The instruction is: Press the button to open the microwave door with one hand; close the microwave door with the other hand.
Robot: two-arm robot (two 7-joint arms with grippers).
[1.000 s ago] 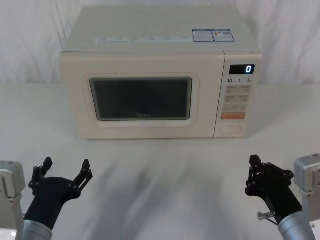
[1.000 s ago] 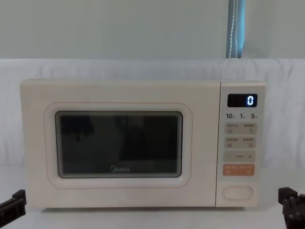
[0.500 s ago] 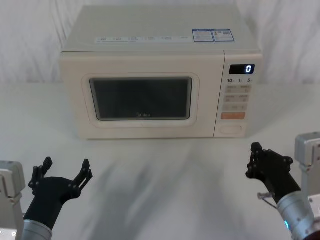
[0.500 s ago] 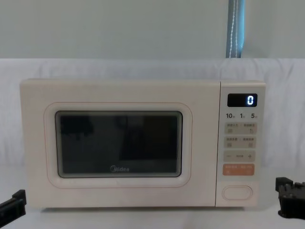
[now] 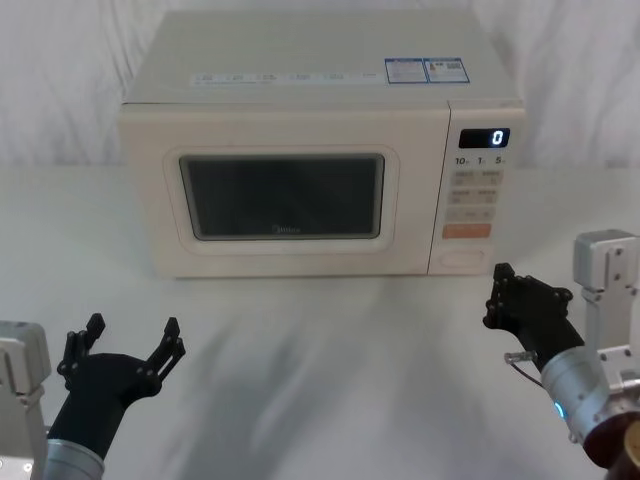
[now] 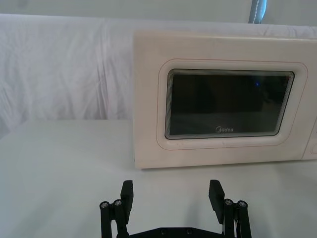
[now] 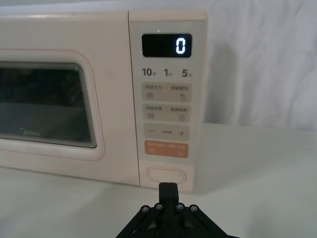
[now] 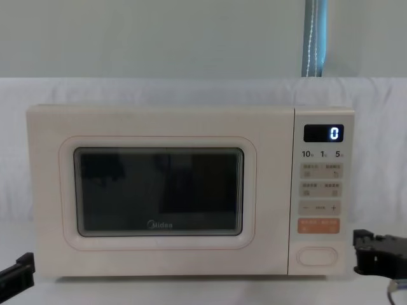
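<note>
Risk first: your right gripper (image 5: pixel 497 296), black with its fingers closed together into one tip and nothing held, sits just in front of and slightly to the right of the large blank cream oval button (image 5: pixel 462 257) at the bottom of the narrow cream control panel (image 5: pixel 476 200). Directly above that button is the orange rectangular key (image 5: pixel 466 231). Drift upward on the push and you hit orange or the small labelled cream keys and could start a cycle instead of releasing the door. An off-centre push onto the raised rim may slide off without a release, and a hard shove could scoot the boxy cream microwave (image 5: pixel 320 140) back on the white cloth-covered table (image 5: pixel 320 350).

The wide cream microwave door with its dark glass window (image 5: pixel 283 196) sits flush, closed. When it pops, you can't tell from these views how far it will swing or whether the sweep reaches the left side.

Pose: right arm reaches forward low, tip level with the button in the wrist view, near but apart from the panel. Depth gap is hard to judge; treat it as short. Left gripper (image 5: pixel 127 340) is parked low at the near left, well apart from the microwave, fingers spread wide, empty.
</note>
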